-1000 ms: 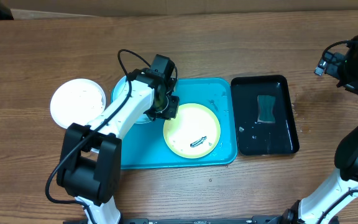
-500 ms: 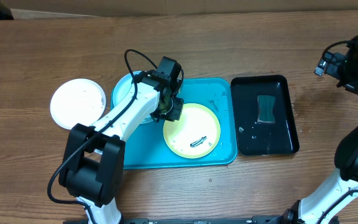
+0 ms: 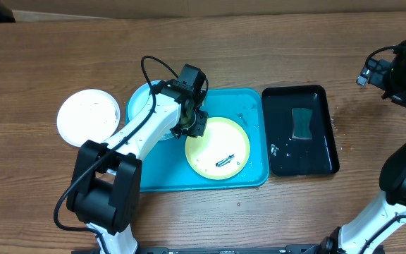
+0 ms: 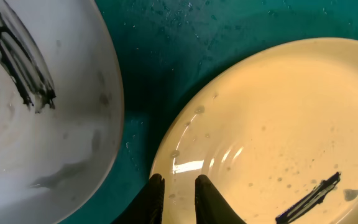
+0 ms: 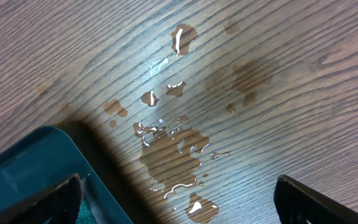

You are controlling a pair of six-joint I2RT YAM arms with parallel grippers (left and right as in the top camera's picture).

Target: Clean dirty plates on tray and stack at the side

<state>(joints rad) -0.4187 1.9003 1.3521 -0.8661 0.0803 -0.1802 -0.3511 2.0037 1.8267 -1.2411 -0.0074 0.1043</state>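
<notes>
Left gripper (image 3: 192, 124): fingers (image 4: 156, 200) pressed nearly together, only a narrow gap between them, held over the near rim of the yellow-green plate (image 3: 218, 148). The plate lies in the tray (image 3: 249, 102). Its surface is wet, with one dark smear (image 4: 309, 196) out past the fingertips.

Just beside the gripper on the opposite side is the light blue plate (image 3: 141, 104), at the tray's corner and partly hidden under the arm. It carries a black scribble (image 4: 17, 56). A strip of tray floor separates the two plates. Beyond the light blue plate, off the tray on the table (image 3: 62, 56), is the white plate (image 3: 87, 116).

Right gripper (image 5: 178, 202): fingers spread wide, holding nothing, well apart from the tray. Below it is wood with water drops (image 5: 173, 149). A corner of the black tray (image 3: 323, 152) sits beside one finger, and the sponge (image 3: 302, 123) lies in that tray.
</notes>
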